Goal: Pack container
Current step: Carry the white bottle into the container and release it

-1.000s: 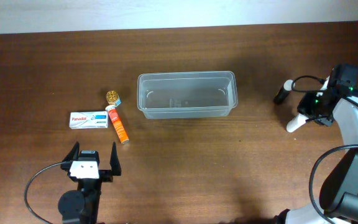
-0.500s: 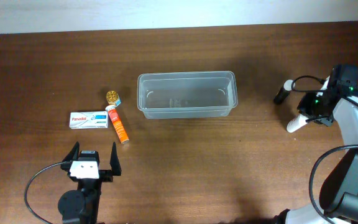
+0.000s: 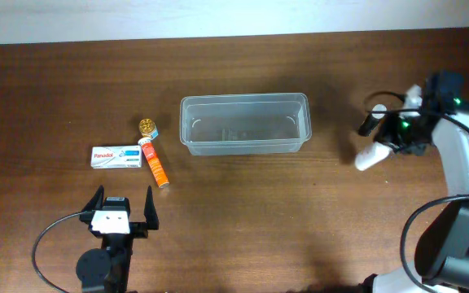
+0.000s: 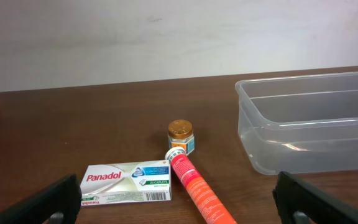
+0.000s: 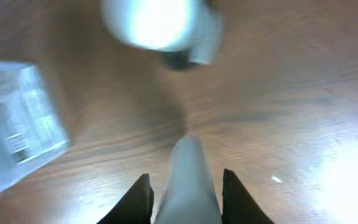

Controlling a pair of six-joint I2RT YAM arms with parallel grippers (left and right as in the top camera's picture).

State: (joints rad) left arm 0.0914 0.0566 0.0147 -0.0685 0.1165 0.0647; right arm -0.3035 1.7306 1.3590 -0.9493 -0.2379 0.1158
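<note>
Container (image 3: 243,148) clear plastic, rectangular, rounded corners, rimmed, upright

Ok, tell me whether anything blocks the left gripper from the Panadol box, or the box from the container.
Only bare table lies between the left gripper and the Panadol box. The orange tube lies right beside the box on the side toward the clear container, blocking a table-level path; lifted over, nothing visible does.

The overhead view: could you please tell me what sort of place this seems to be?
Probably a robotics lab bench, not a home: a wooden table by a plain white wall, a cabled left arm and right arm at it, and a clear container and Panadol box laid out like test props.
</note>
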